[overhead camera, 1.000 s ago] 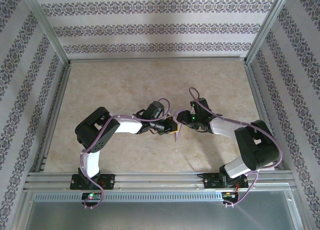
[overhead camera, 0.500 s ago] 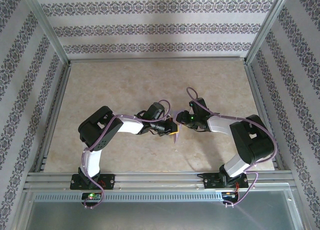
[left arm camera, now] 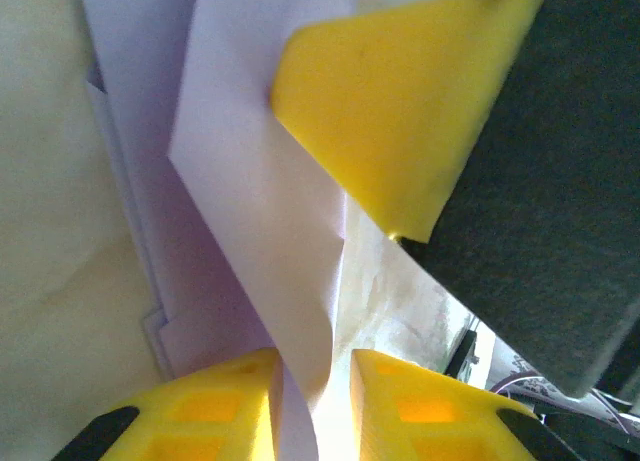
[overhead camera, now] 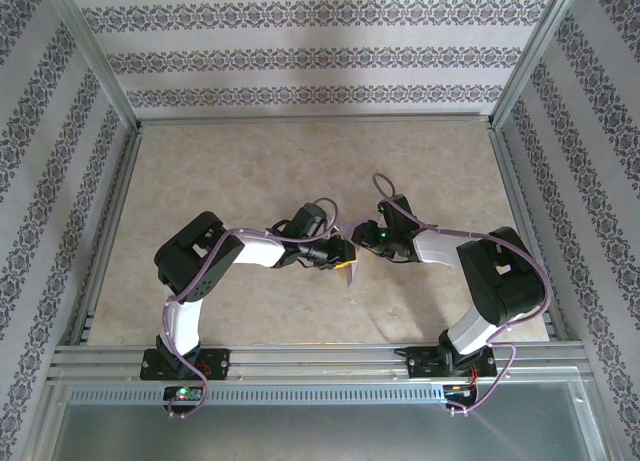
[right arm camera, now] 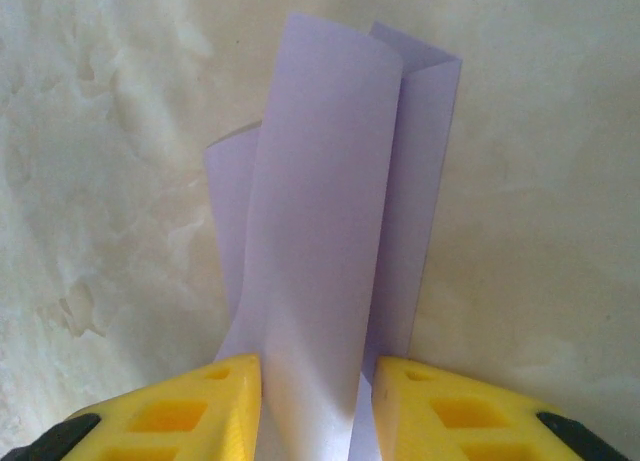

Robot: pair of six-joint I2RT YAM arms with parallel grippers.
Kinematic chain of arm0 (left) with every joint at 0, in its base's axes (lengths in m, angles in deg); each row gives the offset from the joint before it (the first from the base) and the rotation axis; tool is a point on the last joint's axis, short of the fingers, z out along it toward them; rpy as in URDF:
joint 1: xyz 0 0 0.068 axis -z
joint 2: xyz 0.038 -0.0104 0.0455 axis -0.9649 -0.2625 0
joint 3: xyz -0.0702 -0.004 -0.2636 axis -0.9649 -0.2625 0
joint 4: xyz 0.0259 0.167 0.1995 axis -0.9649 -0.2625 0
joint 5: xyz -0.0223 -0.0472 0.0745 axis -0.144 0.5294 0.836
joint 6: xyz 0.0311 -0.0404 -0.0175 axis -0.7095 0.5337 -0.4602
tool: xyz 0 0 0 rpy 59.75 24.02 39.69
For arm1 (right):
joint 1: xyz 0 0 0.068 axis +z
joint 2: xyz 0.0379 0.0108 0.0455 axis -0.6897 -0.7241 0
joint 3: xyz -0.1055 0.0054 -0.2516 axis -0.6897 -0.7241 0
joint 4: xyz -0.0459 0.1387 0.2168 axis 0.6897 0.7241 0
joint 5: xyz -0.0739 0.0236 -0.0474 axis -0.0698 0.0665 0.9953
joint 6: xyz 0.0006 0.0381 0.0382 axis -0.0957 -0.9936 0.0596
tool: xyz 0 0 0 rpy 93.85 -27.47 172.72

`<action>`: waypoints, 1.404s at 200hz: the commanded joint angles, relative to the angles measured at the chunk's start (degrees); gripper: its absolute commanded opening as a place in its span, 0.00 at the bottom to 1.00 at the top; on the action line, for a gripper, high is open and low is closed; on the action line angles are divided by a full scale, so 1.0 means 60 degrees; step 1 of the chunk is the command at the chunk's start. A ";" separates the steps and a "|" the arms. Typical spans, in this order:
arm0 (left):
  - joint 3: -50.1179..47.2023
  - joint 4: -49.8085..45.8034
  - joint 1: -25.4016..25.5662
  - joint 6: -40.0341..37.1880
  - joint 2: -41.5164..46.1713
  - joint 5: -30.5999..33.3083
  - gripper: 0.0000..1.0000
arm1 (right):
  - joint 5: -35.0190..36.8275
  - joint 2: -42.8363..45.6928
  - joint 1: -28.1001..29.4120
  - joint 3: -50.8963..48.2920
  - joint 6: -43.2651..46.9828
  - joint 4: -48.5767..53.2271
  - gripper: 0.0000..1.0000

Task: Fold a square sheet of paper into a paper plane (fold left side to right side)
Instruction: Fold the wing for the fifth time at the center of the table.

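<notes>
Paper first: your folded lavender-purple paper sheet (right arm camera: pixel 320 181) stands up over the middle of the beige marbled tabletop (overhead camera: pixel 250 171). Your right tool (right arm camera: pixel 315 366) pinches one end between partly closed yellow fingers. Your left tool (left arm camera: pixel 312 361), also over the tabletop's middle, is slightly parted, with the paper loose between its fingers.

So the lavender paper (overhead camera: pixel 351 272) is folded lengthwise into a narrow strip with several layers, and it's around the middle of the tabletop (overhead camera: pixel 250 161), a bit toward the near side. In the right wrist view the front flap bows out in a soft curve instead of lying flat, with a crisply creased layer poking out behind it on the right and a shorter bit on the left. Plain purple with clean edges and no print.
</notes>
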 commanded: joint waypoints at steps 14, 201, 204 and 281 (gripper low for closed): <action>-0.0224 -0.0150 -0.0428 -0.0133 0.0442 0.0008 0.27 | 0.0126 -0.0369 0.0150 0.0028 -0.0065 0.0178 0.38; 0.0340 0.0208 -0.0628 0.0068 -0.0603 0.0003 0.04 | 0.0107 -0.0443 0.0203 0.0043 0.0005 0.0282 0.38; 0.0326 0.0192 -0.0639 0.0058 -0.0603 0.0017 0.03 | 0.0107 -0.0443 0.0208 0.0043 0.0007 0.0282 0.38; 0.0229 -0.0253 -0.0775 -0.0247 -0.0317 0.0286 0.00 | 0.0055 -0.0487 0.0208 0.0100 0.0049 0.0312 0.38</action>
